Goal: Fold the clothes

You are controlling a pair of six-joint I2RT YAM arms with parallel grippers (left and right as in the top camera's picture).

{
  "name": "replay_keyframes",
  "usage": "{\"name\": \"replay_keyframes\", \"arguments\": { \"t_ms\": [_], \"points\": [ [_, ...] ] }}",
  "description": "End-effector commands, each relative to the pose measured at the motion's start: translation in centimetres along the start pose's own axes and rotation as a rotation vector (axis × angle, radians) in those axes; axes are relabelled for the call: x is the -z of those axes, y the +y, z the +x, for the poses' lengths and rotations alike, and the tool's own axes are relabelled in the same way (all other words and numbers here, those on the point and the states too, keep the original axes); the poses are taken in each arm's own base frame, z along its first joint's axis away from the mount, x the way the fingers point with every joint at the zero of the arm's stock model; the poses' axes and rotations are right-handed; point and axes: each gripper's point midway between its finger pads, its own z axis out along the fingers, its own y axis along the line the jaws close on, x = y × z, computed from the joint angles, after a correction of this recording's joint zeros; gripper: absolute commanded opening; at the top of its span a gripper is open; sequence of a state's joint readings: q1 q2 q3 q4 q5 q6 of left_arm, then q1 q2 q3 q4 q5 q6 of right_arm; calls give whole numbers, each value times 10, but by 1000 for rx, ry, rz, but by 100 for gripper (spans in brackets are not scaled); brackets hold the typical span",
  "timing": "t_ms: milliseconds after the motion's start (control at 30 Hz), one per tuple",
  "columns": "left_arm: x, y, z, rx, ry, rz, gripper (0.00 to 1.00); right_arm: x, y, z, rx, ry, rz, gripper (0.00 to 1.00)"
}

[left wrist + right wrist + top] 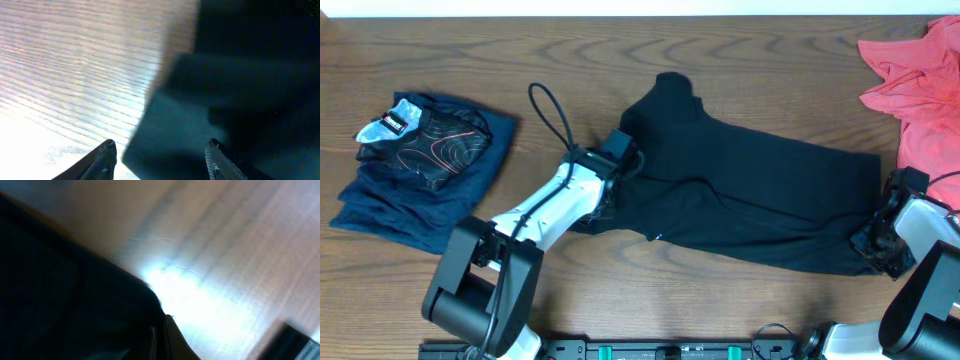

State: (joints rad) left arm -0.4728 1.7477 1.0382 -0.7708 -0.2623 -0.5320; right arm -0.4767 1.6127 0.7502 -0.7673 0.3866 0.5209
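Item: T-shirt (pixel 750 200), black, spread mid-worktop (pixel 620 40). Risk: a single-layer pinch at either end would probably drag it into a bunch instead of a fold. My left fingers (pixel 107 156), wide, straddle its left edge, cloth between them. My right fingers (pixel 167 342) sit at its right hem corner; they are shut

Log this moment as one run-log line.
black T-shirt: spread mid-table | left gripper: open at its left edge | right gripper: shut on its right corner
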Motion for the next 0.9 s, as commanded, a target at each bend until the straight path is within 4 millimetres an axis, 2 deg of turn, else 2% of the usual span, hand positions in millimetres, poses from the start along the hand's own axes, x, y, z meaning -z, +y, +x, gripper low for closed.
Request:
{"name": "replay_keyframes", "arguments": {
  "t_ms": [0,100,200,333,433,600,767,867],
  "points": [
    [-8,14,-3,68,18,-25,59,-11,-16,8,-60,27,71,5],
    [3,18,-6,31,24,-15,54,-12,-11,7,-60,31,41,5],
    [32,4,-18,-82,-35,56,56,-12,-6,6,-65,32,13,6],
    [74,-44,-27,-348,-196,221,69,-12,-2,6,-69,34,-4,6],
    [86,-75,-18,-501,-255,269,76,-12,-2,6,-69,35,-6,6],
    [77,-117,11,-644,-221,324,78,-12,-2,6,-61,35,-6,6],
    [50,-135,34,-704,-132,319,78,-12,-2,6,-62,33,-7,6],
    [41,-138,36,-710,-116,312,77,-12,-2,6,-63,33,-8,6]
  ]
}}
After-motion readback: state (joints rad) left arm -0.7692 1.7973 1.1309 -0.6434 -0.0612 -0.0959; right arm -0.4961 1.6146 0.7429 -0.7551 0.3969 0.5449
